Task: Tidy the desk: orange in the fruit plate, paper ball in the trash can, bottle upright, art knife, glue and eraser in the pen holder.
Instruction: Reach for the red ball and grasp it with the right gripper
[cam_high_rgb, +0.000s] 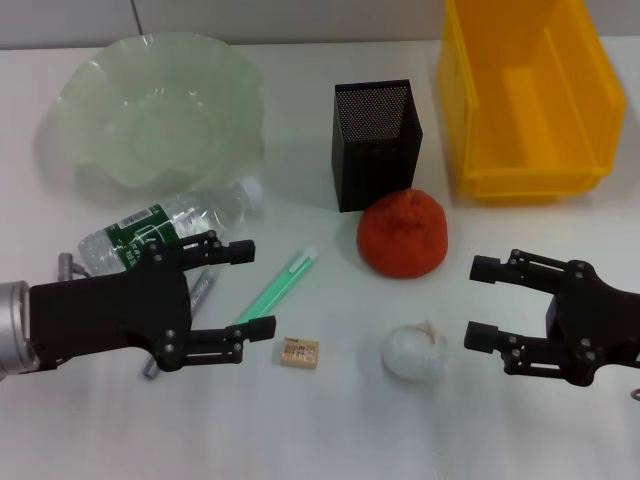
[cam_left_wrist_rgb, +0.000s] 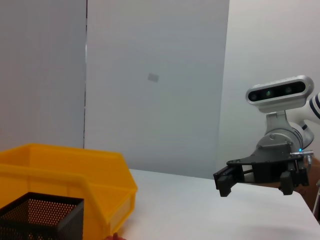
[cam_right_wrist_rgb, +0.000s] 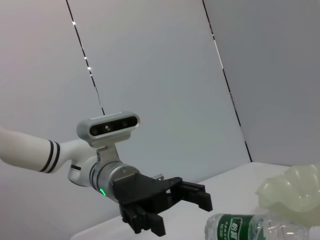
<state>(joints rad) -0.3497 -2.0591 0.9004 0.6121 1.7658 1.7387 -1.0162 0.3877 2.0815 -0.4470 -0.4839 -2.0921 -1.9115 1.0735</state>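
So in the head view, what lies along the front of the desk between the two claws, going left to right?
Left gripper → eraser → paper ball → right gripper.

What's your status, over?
Left gripper and right gripper open, holding nothing. Orange, paper ball, eraser on desk; bottle lying down. Nothing blocking.

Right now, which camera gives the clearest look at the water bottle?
The head view: the bottle lies on its side below the fruit plate, partly behind the left claw. The right wrist view catches most of it; the left wrist view misses it.
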